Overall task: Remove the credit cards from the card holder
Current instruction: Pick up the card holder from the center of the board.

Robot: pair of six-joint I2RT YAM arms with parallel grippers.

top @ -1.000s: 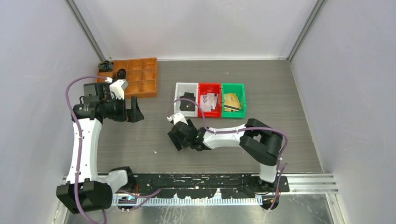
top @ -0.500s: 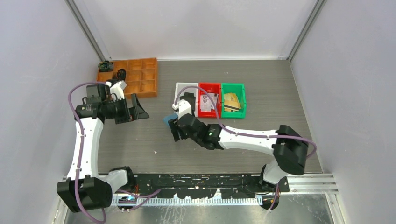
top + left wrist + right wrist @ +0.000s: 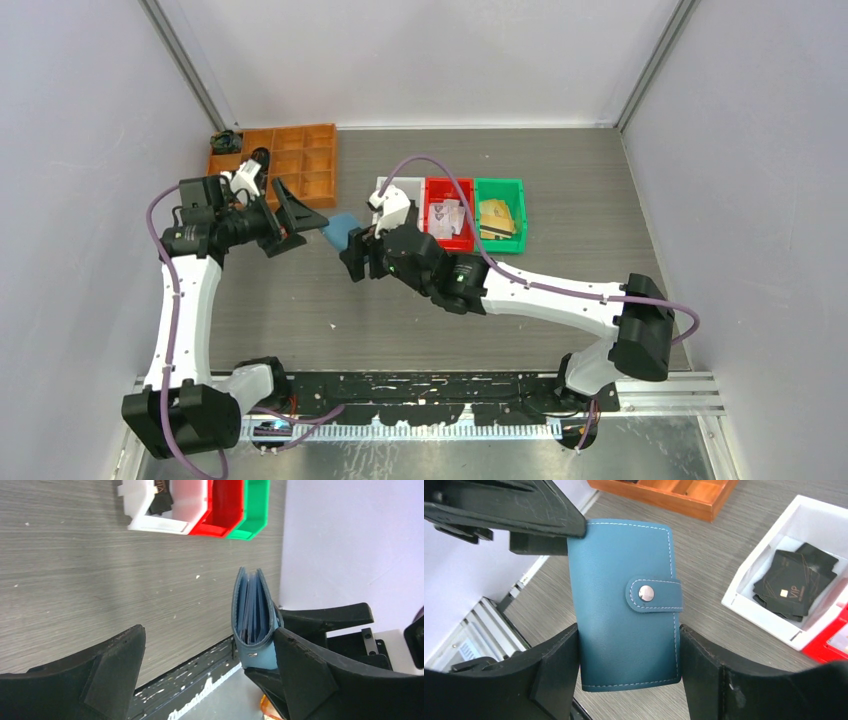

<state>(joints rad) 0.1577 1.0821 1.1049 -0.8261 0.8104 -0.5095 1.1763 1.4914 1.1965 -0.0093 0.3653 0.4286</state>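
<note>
The teal-blue card holder [image 3: 624, 625] hangs in the air, its snap tab fastened, with my right gripper [image 3: 626, 640] shut across its width. From above, the card holder [image 3: 341, 230] sits left of the bins, just beyond my right gripper [image 3: 357, 250]. My left gripper [image 3: 207, 635] is open wide, and the card holder [image 3: 252, 615] stands edge-on between its fingers, close against one finger [image 3: 305, 665]. Pale blue leaves show between the covers. The credit cards inside cannot be made out.
A white bin [image 3: 385, 185] holds black cards [image 3: 794, 580]; red [image 3: 449, 183] and green [image 3: 500, 183] bins beside it hold more cards. A wooden compartment tray [image 3: 295, 165] stands at the far left. The rail of the arm bases [image 3: 430, 385] runs along the near edge.
My right arm has lifted the card holder off the table and carried it left and farther away, up to the left gripper. The left gripper has swung toward it, still open.
</note>
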